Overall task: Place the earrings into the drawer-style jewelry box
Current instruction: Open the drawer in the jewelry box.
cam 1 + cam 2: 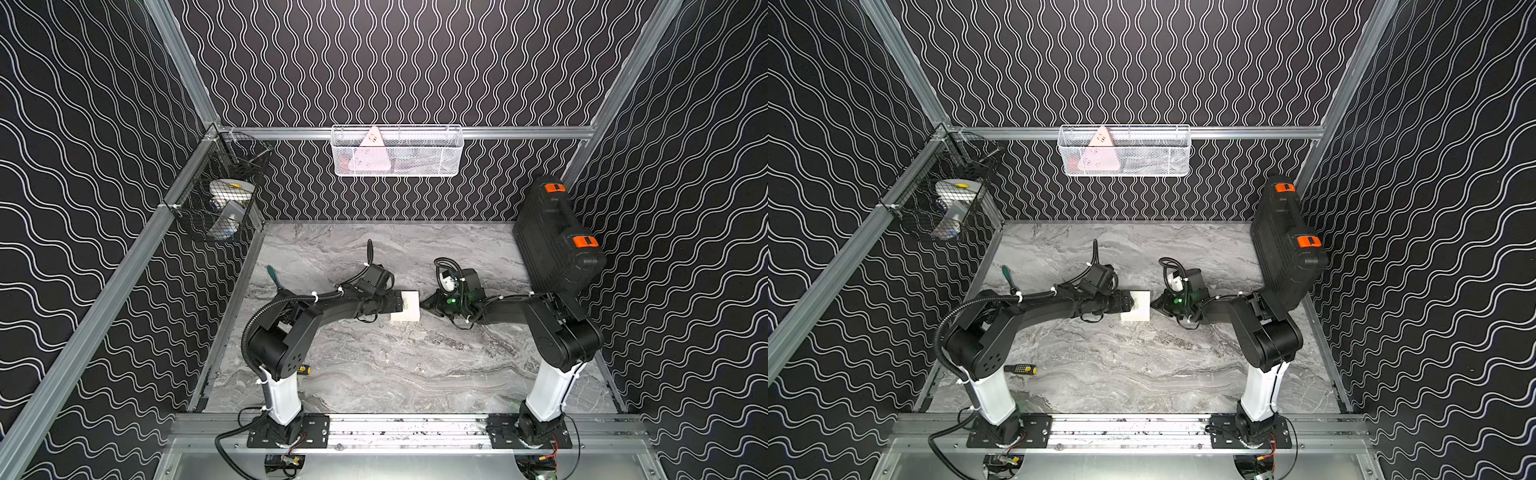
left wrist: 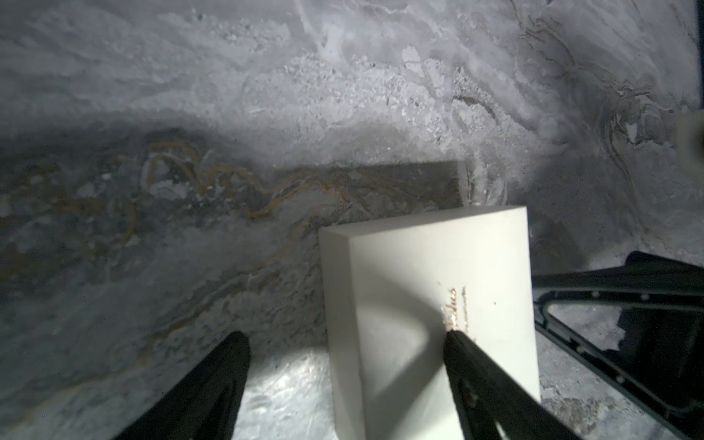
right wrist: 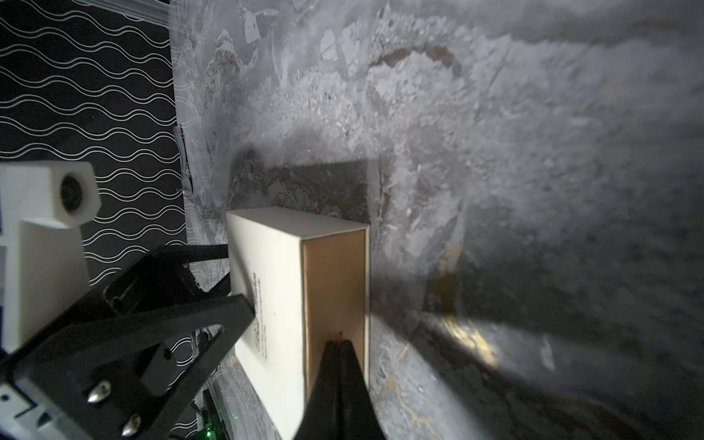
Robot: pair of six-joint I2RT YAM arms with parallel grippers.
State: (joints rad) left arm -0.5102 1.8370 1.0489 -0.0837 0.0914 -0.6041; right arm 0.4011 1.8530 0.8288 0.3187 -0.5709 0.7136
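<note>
Bracing the drawer-style jewelry box [image 1: 405, 306], likely light stiff card, at desk [image 1: 457, 257] centre: my left tool [image 2: 348, 337] gapes over its top, right tool [image 3: 339, 344] closed at the tan drawer end [image 3: 335, 282], my pull point; earrings [image 1: 419, 366] lie at 6 o'clock.

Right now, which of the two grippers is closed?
The right gripper: its jaws are shut, tips at the tan drawer end of the jewelry box. The left gripper stands open, one finger over the box's top.

jewelry box [image 1: 406, 305] on table [image 1: 374, 386], earrings [image 1: 419, 367] in front of it
</note>
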